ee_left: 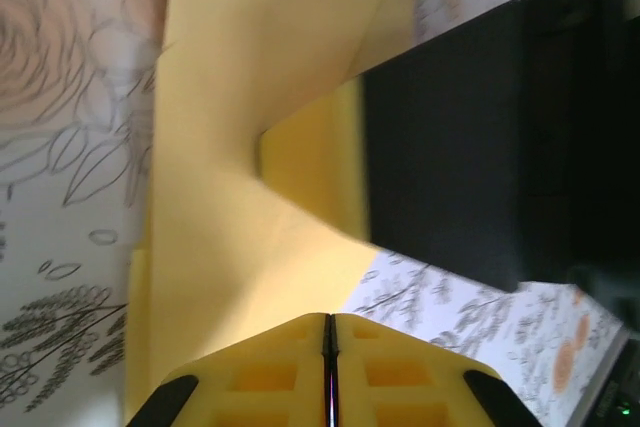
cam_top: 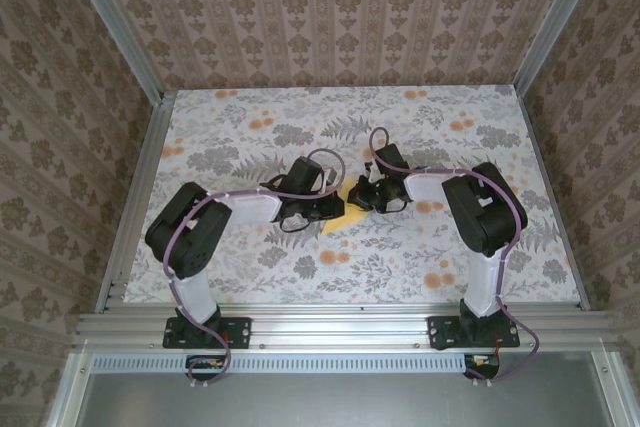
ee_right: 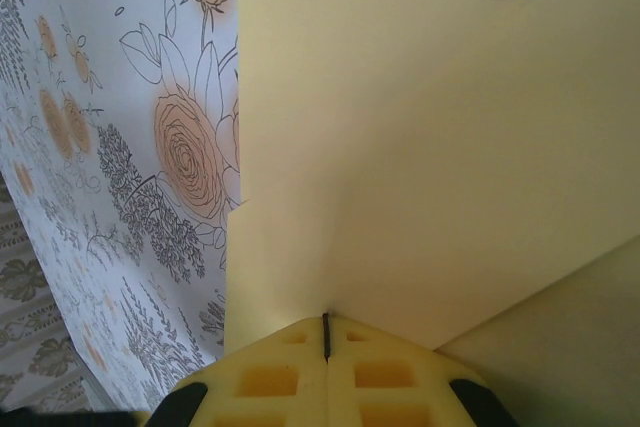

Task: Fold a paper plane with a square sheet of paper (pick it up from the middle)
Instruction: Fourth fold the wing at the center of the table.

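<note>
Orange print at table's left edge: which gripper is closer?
Left. The left gripper sits mid-table at the yellow paper, right of the print; the right gripper is farther right, across the paper.

Top view: the left tool (cam_top: 325, 207) and the right tool (cam_top: 363, 195) cover most of the thin pale-yellow paper sheet (cam_top: 334, 222). A small corner is exposed beside the left tool, and the fold lines are too small to tell.

Left wrist view: a blurred black block (ee_left: 460, 147) right of the tool hides part of the sheet.

Right wrist view: the picture's edges ahead and right of the tool cut off the sheet.
</note>
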`<action>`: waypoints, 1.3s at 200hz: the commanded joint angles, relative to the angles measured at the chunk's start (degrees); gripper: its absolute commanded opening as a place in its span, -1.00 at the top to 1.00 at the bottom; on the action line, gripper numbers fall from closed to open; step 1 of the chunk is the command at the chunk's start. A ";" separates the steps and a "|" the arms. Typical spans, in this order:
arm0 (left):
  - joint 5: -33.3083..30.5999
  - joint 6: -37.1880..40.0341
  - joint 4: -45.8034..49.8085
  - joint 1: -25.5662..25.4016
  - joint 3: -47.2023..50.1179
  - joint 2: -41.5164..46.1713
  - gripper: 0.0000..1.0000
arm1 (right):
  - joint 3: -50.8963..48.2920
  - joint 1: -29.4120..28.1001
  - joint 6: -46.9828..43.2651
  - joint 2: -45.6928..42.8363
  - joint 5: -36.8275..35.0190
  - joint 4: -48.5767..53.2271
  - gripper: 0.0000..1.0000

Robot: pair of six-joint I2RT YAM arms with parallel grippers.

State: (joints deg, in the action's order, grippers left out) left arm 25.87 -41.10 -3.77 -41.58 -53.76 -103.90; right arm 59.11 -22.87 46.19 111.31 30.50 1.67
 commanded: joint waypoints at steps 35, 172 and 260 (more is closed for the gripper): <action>0.02 2.13 6.04 0.12 -1.50 -3.21 0.84 | -0.30 0.17 -1.37 4.34 -4.98 8.36 0.98; 4.91 -2.40 -2.46 3.17 15.57 1.13 0.96 | 2.78 0.15 -2.50 7.12 -9.58 15.70 0.99; 3.85 -2.81 -2.63 3.29 24.02 5.30 0.99 | 3.87 0.11 -3.04 7.64 -10.67 17.65 1.00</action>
State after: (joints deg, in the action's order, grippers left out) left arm 30.55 -43.35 -20.43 -38.15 -34.85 -98.06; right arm 64.93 -23.44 43.70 113.80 30.57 10.35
